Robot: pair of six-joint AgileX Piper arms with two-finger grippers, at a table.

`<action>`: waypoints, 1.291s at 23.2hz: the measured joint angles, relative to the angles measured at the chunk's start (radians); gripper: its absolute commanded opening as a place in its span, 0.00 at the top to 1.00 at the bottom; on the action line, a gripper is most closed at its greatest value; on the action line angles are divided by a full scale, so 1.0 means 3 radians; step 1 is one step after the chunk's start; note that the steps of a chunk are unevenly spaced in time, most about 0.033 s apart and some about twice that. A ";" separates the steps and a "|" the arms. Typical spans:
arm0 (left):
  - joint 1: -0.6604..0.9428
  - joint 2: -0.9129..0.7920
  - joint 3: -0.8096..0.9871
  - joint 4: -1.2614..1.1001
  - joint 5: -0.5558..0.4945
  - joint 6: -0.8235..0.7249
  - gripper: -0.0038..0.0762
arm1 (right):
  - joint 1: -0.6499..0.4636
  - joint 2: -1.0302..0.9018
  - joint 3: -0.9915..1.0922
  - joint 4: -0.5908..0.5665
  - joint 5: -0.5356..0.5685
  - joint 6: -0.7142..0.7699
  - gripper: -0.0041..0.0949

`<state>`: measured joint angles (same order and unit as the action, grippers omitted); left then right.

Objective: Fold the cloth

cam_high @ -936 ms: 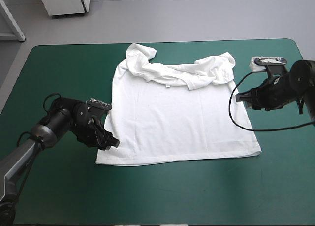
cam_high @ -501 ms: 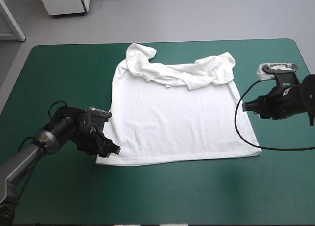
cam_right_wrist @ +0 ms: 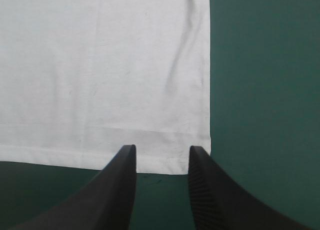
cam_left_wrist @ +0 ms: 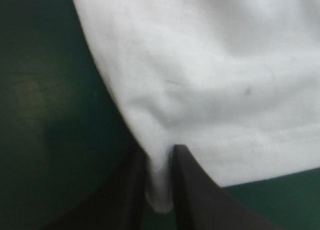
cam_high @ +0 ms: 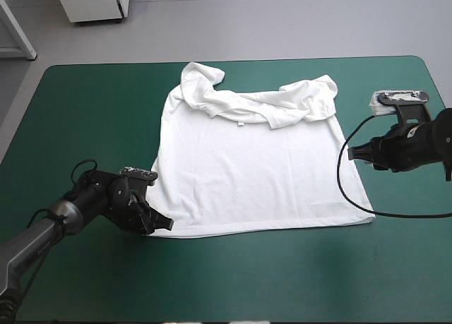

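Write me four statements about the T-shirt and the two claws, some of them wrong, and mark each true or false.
1. The left claw is shut on a near corner of the T-shirt. True.
2. The right claw is clamped on the T-shirt. False: it is open and holds nothing.
3. The T-shirt is a folded bundle. False: it lies spread flat, bunched only at its far end.
4. The T-shirt rests on the teal-green table. True.

left hand [cam_high: 164,225] low, pinching T-shirt [cam_high: 254,176] corner | right hand [cam_high: 353,153] fingers apart
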<state>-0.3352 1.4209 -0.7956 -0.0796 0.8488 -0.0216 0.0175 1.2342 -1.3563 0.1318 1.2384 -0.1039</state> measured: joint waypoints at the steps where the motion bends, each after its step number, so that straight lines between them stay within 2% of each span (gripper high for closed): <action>1: 0.0000 -0.0029 0.0065 -0.0067 -0.0074 0.0000 0.96 | 0.0000 0.0000 0.0000 0.0000 0.0000 0.0000 0.62; 5: 0.0000 -0.0065 0.0126 -0.0080 -0.0120 -0.0007 0.96 | 0.0000 0.0000 0.0000 -0.0038 0.0026 0.0000 0.59; 7: 0.0000 -0.0065 0.0126 -0.0080 -0.0124 -0.0010 0.96 | 0.0000 -0.0007 0.0063 -0.0138 0.0019 0.0000 0.45; 9: 0.0000 -0.0065 0.0130 -0.0080 -0.0136 -0.0010 0.96 | 0.0000 -0.0011 0.0308 -0.0238 -0.0019 0.0003 0.42; 11: 0.0000 -0.0065 0.0132 -0.0080 -0.0136 0.0002 0.96 | 0.0000 -0.0011 0.0662 -0.0274 -0.0099 0.0062 0.42; 16: 0.0000 -0.0065 0.0132 -0.0080 -0.0140 0.0072 0.96 | 0.0000 0.0032 0.1341 -0.0277 -0.0673 0.0271 0.42; 25: 0.0000 -0.0065 0.0132 -0.0082 -0.0140 0.0090 0.96 | 0.0000 0.0621 0.1492 -0.0275 -0.1108 0.0346 0.42; 30: 0.0000 -0.0065 0.0132 -0.0082 -0.0139 0.0090 0.96 | 0.0000 0.0909 0.1509 -0.0275 -0.1174 0.0346 0.50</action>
<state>-0.3352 1.4015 -0.7559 -0.1041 0.8070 0.0053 0.0175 1.5068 -0.9035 0.0492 0.8863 0.0000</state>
